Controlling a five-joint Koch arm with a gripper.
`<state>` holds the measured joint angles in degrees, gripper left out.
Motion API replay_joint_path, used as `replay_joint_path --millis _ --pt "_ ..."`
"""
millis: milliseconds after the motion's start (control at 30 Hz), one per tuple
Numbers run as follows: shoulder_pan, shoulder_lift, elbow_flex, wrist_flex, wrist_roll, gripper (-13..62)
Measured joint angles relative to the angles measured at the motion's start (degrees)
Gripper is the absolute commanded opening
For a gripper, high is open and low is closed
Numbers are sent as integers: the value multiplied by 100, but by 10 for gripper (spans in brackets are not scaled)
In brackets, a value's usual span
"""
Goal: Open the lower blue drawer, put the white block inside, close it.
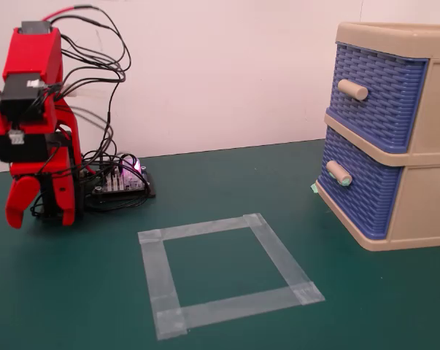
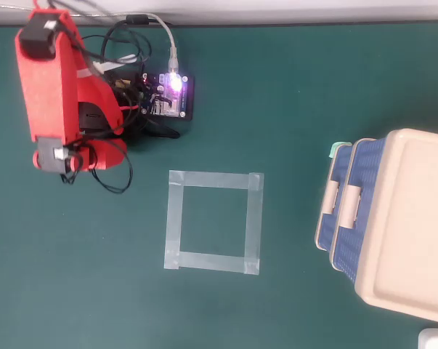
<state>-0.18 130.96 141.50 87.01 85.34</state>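
A square outline of pale translucent tape (image 1: 230, 273) lies nearest on the dark green table mat (image 1: 74, 292), with nothing inside it. Beyond it to the right in the fixed view stands the beige plastic two-drawer cabinet (image 1: 424, 197); its lower blue woven-texture drawer (image 1: 358, 191) is pushed in flush, its green-tipped beige handle (image 1: 338, 173) sticking out. Far left, the red hobby arm (image 1: 33, 124) is folded upright beside a lit circuit board (image 1: 121, 179) — its gripper (image 1: 37, 208) hangs pointing down at the mat, its jaws partly open. The white block is not visible.
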Motion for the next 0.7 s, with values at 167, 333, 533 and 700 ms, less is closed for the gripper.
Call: replay_joint_path --millis 167,333,533,700 --pt "9 114 18 97 -202 343" --pt "18 114 18 97 -202 343" --pt "18 114 18 97 -202 343" --pt "18 114 18 97 -202 343"
